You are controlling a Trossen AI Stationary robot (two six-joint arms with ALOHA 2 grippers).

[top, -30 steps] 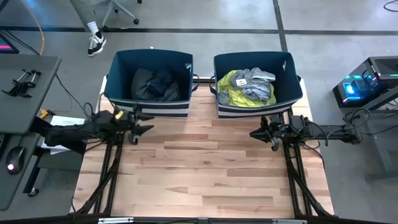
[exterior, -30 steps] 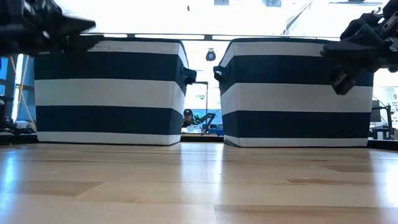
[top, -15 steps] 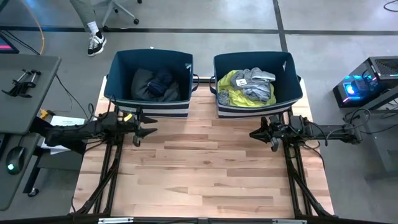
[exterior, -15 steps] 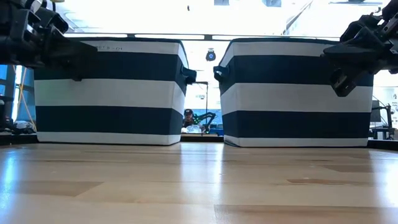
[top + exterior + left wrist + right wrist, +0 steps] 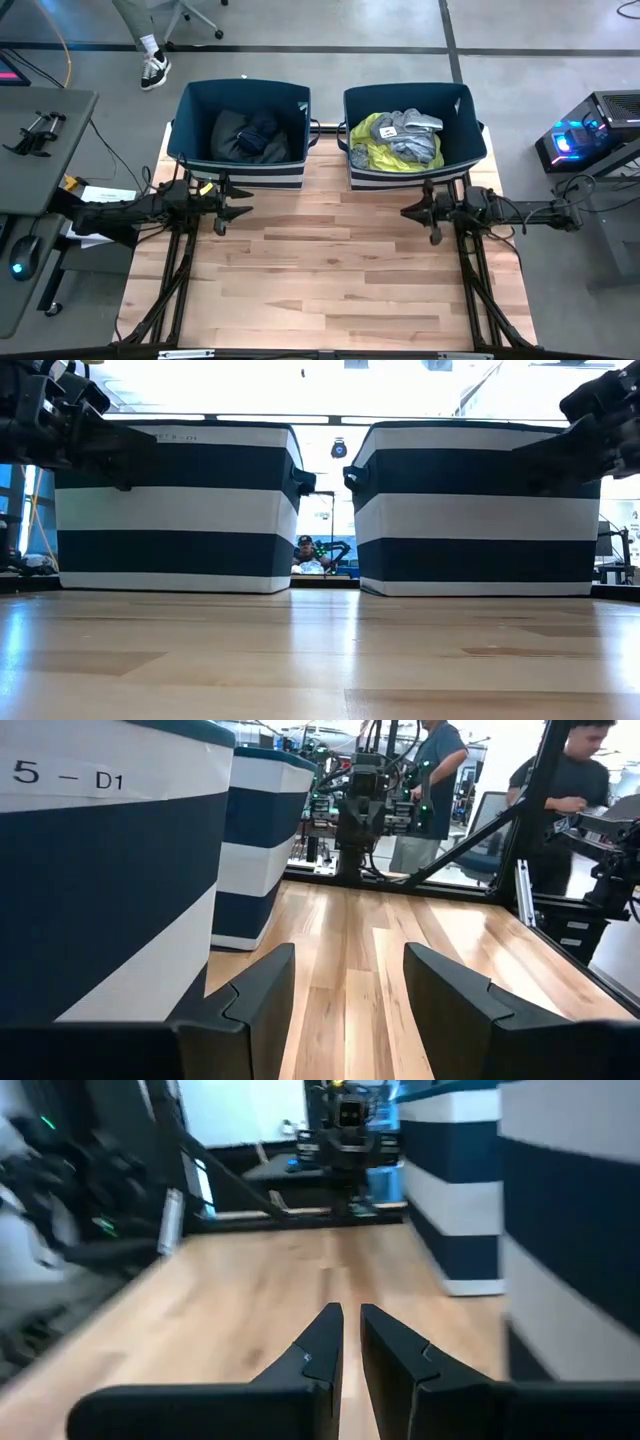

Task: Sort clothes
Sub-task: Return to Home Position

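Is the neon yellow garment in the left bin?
No, the high view shows the neon yellow garment lying in the right bin.

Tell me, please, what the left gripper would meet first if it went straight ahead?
The left gripper likely meets the right gripper, facing it across the table; nothing shows between them, though alignment is unclear.

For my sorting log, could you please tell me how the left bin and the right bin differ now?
The left bin holds dark clothes, black and navy; the right bin holds light ones, a neon yellow garment among grey pieces. The left gripper, by the left bin, has its fingers open; the right gripper, by the right bin, has them nearly shut. Both bins are navy with white stripes, upright, side by side.
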